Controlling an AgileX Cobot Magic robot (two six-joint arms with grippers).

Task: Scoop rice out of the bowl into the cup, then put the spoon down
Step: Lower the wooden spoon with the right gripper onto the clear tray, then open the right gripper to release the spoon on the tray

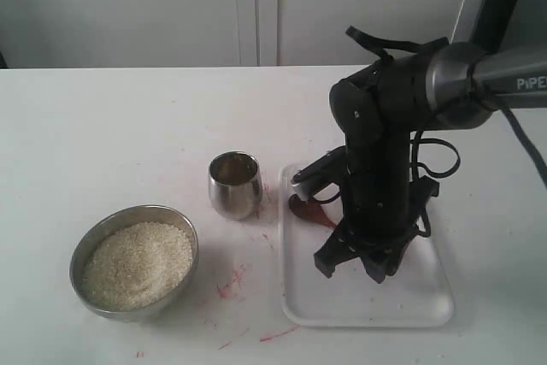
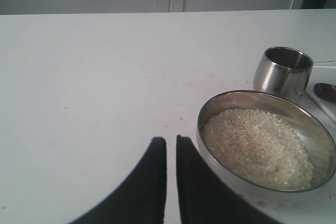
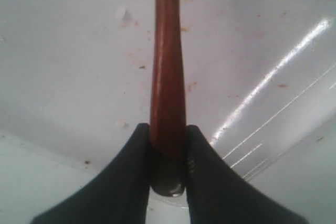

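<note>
- Exterior view: the right gripper (image 1: 352,264) stands low in the white tray (image 1: 410,307). The arm hides the dark red-brown spoon (image 1: 308,210) except its oval end. The shiny cup (image 1: 234,184) stands near the tray; the bowl (image 1: 128,210) of pale rice (image 1: 137,264) is further left.
- Left wrist view: the left gripper (image 2: 171,153) is nearly closed on nothing, just beside the bowl.
- Right wrist view: the right gripper clamps the spoon's slim handle.

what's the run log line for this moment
right gripper: shut on dark red-brown wooden spoon | spoon: over white plastic tray | left gripper: shut beside round steel bowl
</note>
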